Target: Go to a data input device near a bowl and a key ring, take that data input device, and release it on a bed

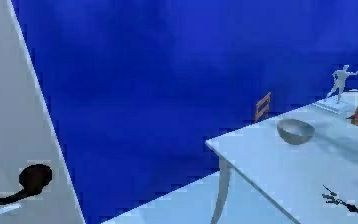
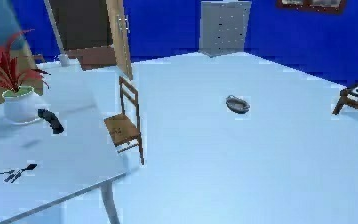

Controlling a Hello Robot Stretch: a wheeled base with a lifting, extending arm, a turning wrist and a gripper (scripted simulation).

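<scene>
Bowl point(image 1: 296, 131) on table point(image 1: 277, 172); pot point(image 2: 19, 108) holds plant point(image 2: 11, 64)

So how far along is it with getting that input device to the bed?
Done, it seems: the approach, since the white table with the bowl and a small dark tangle, perhaps the key ring, is close. In hand: finding the device, possibly the dark oblong thing lying on the table by the potted plant. Left: taking it and releasing it on a bed.
</scene>
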